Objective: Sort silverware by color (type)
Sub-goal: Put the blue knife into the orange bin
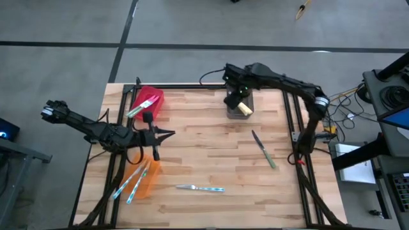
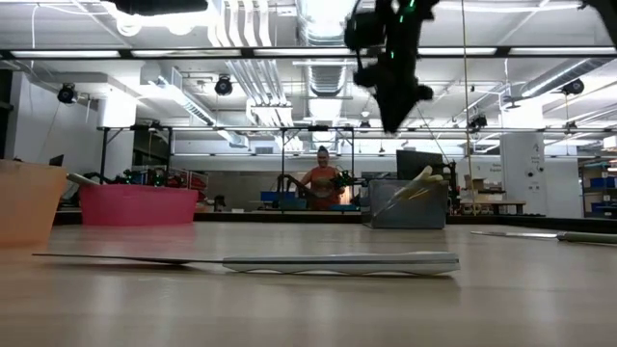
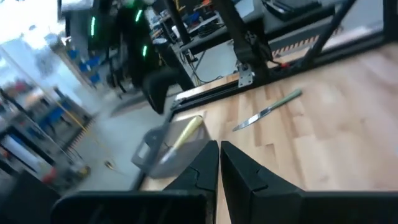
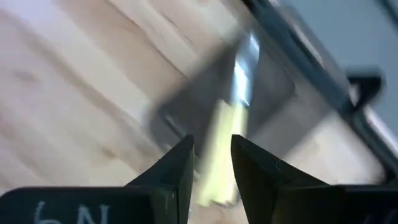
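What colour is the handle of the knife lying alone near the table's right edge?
Green. The knife shows it best in the high view; the handle is the end toward the table's front.

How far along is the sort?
Mostly done. Green knives sit in the red bin, blue ones in the orange bin, yellow ones in the grey bin. The right hand hangs open over the grey bin with nothing in it; the left hand is shut and empty by the red bin. Left on the table: a green knife and a blue knife.
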`<state>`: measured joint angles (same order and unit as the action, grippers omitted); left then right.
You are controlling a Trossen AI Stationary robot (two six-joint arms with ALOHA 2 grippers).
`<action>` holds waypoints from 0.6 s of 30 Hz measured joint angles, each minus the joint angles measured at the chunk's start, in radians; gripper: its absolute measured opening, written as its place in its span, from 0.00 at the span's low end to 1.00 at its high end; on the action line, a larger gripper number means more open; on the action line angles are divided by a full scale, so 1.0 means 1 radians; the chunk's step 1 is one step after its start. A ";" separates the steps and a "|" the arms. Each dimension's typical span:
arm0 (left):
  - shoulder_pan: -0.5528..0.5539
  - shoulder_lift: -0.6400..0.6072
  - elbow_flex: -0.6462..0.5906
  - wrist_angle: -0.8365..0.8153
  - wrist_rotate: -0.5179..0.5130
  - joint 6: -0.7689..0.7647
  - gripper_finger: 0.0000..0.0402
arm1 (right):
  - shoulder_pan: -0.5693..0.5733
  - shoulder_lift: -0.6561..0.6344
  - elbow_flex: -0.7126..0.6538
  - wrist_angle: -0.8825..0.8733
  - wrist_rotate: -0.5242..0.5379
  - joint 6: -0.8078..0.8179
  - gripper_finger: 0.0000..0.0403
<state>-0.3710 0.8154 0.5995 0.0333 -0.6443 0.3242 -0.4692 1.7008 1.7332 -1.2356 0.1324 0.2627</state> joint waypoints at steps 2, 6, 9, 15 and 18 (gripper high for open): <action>0.000 0.003 0.000 -0.002 0.001 -0.088 0.00 | 0.060 -0.063 -0.045 0.099 0.001 -0.027 0.23; 0.000 0.031 -0.012 -0.008 0.002 -0.282 0.00 | 0.201 -0.218 -0.220 0.382 0.001 -0.040 0.21; -0.001 0.072 -0.016 -0.008 0.037 -0.414 0.00 | 0.303 -0.329 -0.388 0.619 -0.001 -0.057 0.20; -0.002 0.182 -0.014 -0.008 0.168 -0.646 0.00 | 0.461 -0.467 -0.652 0.988 -0.001 -0.108 0.17; -0.003 0.247 -0.003 -0.007 0.226 -0.752 0.00 | 0.513 -0.508 -0.742 1.083 0.001 -0.133 0.17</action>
<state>-0.3744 1.0627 0.5967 0.0265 -0.4183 -0.4283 0.0434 1.1930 0.9910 -0.1531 0.1334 0.1301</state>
